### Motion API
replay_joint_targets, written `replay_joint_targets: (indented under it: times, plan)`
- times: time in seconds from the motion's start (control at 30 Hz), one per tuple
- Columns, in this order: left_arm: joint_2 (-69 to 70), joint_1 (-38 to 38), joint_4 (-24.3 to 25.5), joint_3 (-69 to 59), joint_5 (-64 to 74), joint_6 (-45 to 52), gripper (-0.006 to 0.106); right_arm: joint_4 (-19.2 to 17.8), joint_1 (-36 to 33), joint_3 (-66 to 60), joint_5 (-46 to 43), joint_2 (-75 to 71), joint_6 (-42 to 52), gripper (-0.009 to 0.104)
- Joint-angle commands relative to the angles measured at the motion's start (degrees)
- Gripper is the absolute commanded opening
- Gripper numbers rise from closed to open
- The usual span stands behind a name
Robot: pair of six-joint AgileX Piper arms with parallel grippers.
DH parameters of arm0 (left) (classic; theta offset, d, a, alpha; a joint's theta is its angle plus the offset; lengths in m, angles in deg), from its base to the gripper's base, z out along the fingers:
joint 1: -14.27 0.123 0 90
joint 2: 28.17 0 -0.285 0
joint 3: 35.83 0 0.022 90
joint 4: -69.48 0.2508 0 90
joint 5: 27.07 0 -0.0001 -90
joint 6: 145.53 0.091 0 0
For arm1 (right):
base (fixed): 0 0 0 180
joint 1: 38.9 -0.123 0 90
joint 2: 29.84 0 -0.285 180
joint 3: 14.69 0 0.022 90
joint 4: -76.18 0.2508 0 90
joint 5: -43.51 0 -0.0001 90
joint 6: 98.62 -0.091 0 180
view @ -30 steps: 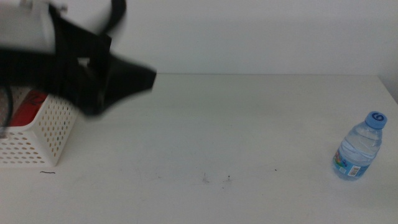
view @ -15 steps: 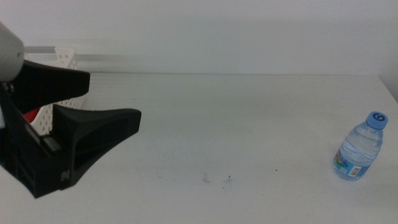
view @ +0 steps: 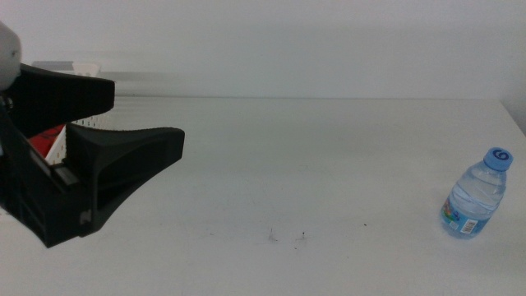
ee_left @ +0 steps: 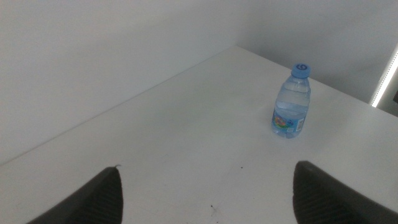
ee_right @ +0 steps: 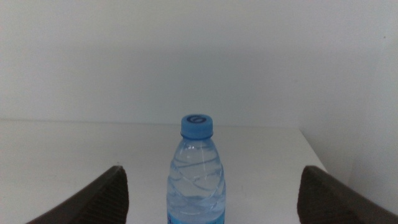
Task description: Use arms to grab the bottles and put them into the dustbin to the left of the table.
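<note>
The small clear water bottle (view: 474, 196) with a blue cap stands upright near the table's right edge. It also shows in the left wrist view (ee_left: 291, 102) and in the right wrist view (ee_right: 197, 171). My left gripper (view: 146, 117) is open and empty, held close to the camera at the left, in front of the white dustbin (view: 89, 67). A red thing (view: 51, 141) shows inside the dustbin. The left wrist view shows its jaws (ee_left: 206, 168) wide apart. My right gripper (ee_right: 212, 169) is open and faces the bottle from a short way off. The yellow tea bottle is out of view.
The white table (view: 312, 156) has a few dark specks (view: 286, 237) near its front middle. A white wall runs behind its back edge. The table's right edge lies just past the bottle.
The left arm has moved a little at the same height in front of the dustbin, its jaws still spread wide. The water bottle has not moved.
</note>
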Motion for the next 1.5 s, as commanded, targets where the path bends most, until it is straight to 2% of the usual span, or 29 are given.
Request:
replay_joint_targets:
  times: [0.0, 0.07, 0.17, 0.23, 0.43, 0.7, 0.93, 1.1, 1.47]
  plan:
    - [0.2, -0.4, 0.1, -0.2, -0.8, -0.7, 0.094, 0.0, -0.1, -0.2, -1.5, -0.3, 0.5, 0.093]
    - [0.2, -0.4, 0.1, -0.2, -1.0, -0.7, 0.094, -1.8, -0.1, -0.2, -0.6, -0.3, 1.2, 0.093]
    - [0.2, -0.4, 0.1, -0.2, -1.0, -0.7, 0.094, -2.0, -0.1, -0.2, 0.0, 0.1, 1.0, 0.093]
    - [0.2, -0.4, 0.1, -0.2, -1.0, -0.7, 0.094, -2.0, -0.1, -0.2, -4.3, 3.3, 1.0, 0.093]
    - [0.2, -0.4, 0.1, -0.2, -1.0, -0.7, 0.094, -2.0, -0.1, -0.2, -7.9, 12.0, 0.7, 0.093]
    - [0.2, -0.4, 0.1, -0.2, -1.0, -0.7, 0.094, -2.0, -0.1, -0.2, -20.5, 25.7, 0.7, 0.093]
    - [0.2, -0.4, 0.1, -0.2, -1.0, -0.7, 0.094, 1.3, -0.1, -0.2, -32.2, 36.9, 0.7, 0.093]
    - [0.2, -0.4, 0.1, -0.2, -1.0, -0.7, 0.094, 5.6, -0.1, -0.2, -34.7, 40.9, 0.6, 0.093]
    - [0.2, -0.4, 0.1, -0.2, -1.0, -0.7, 0.094, 5.0, -0.1, -0.2, -36.2, 43.4, -0.4, 0.093]
